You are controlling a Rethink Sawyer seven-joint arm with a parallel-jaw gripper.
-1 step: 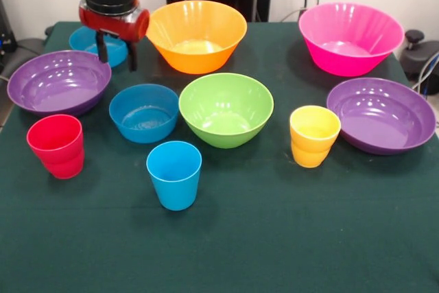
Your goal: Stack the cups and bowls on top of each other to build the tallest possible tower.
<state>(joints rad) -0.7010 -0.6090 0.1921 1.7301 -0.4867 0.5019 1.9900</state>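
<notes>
The gripper hangs with its two dark fingers spread apart, nothing between them. It hovers over the near rim of a small blue bowl; whether a fingertip touches that rim cannot be told.

Taking the lime green bowl at mid-table as the landmark, there are seven bowls and three cups, all upright, all apart, none nested.
- Blue bowls, two: the one under the gripper, far off to the green bowl's left and behind it, and a second blue bowl just beside the green bowl's left.
- Purple bowls, two: one purple bowl well to the left, another purple bowl well to the right.
- The orange bowl sits directly behind the green one; the pink bowl behind and to the right.
- Cups, three: the blue cup in front and slightly left, the yellow cup just to the right, the red cup far left and in front.

Every bowl and cup is empty.
</notes>
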